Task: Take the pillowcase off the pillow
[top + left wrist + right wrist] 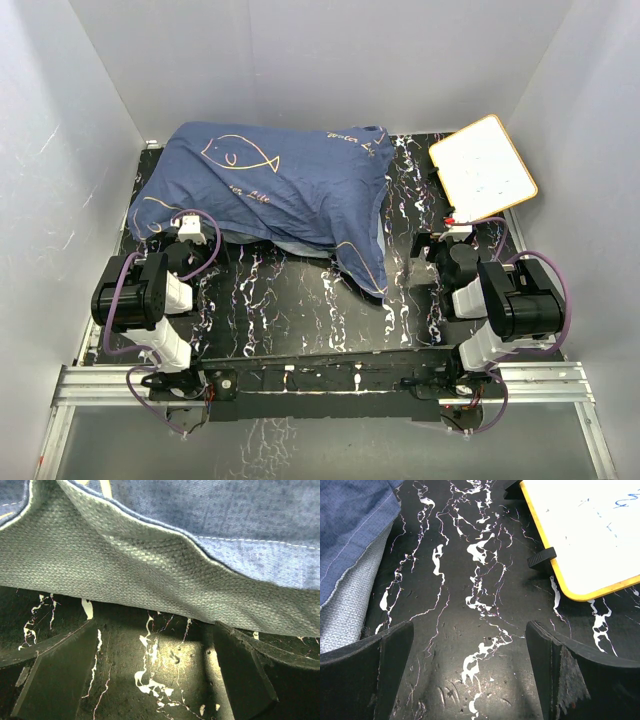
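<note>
While your left jaws and right jaws both stand spread and empty, the left sit nearer the pillowcase point(240, 520), its hem just at their twelve o'clock.

Bare worktop point(300, 300) lies open across the near middle; the pillowcase point(270, 185) fills the far left, and the white board point(483, 168) blocks the far right corner.

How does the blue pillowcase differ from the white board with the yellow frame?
The pillowcase is navy fabric, soft and bulging; the board is white, flat and stiff. The pillowcase covers far more of the table than the board. The pillowcase bears yellow fish drawings; the board only faint blue marks. Both sit on the black marbled table.
</note>
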Motion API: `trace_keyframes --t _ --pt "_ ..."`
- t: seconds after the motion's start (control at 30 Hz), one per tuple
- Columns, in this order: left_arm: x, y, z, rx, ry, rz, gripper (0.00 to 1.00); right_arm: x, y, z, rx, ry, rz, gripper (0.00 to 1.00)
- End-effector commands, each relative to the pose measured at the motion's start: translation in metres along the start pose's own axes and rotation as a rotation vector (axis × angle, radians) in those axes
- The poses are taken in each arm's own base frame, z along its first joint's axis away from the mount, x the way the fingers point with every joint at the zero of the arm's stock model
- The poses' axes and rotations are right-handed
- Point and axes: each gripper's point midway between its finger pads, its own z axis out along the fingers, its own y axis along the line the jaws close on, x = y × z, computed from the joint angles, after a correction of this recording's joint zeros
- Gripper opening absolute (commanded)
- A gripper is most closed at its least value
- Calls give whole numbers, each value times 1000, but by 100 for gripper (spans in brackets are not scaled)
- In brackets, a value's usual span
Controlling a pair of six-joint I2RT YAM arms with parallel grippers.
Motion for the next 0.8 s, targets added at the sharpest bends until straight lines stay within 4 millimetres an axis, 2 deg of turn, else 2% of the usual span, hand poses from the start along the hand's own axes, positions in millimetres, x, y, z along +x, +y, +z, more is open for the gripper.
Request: trace_keyframes --t 0.0,0.27,0.33,0.4,0.43,0.5,0.53,0.6,0.7,0.77 --pt "-6 -1 1 9 -21 9 97 -16 1 5 -3 -57 -5 98" --pt "-6 -1 2 10 -16 8 97 -17 -12 5 48 -59 36 98" --pt "-7 -2 1 11 -22 8 97 -24 -18 5 88 -78 51 98" --pt "-20 4 3 -24 -46 -5 97 -34 -31 9 170 -62 86 98" --pt "-14 8 3 -49 23 -23 97 -36 -37 12 213 -24 99 98" --pt "-27 9 9 -45 118 -19 97 -52 -45 23 272 26 141 98" --pt "-40 6 12 -21 162 -2 97 -60 -46 26 288 39 170 98" --pt "-51 -5 8 58 297 19 97 -88 -42 35 289 29 249 98" --pt "-75 -26 -12 237 423 54 97 -106 -43 38 372 33 523 98" --pt "-93 -34 -29 310 458 90 97 -118 -24 40 269 64 605 98"
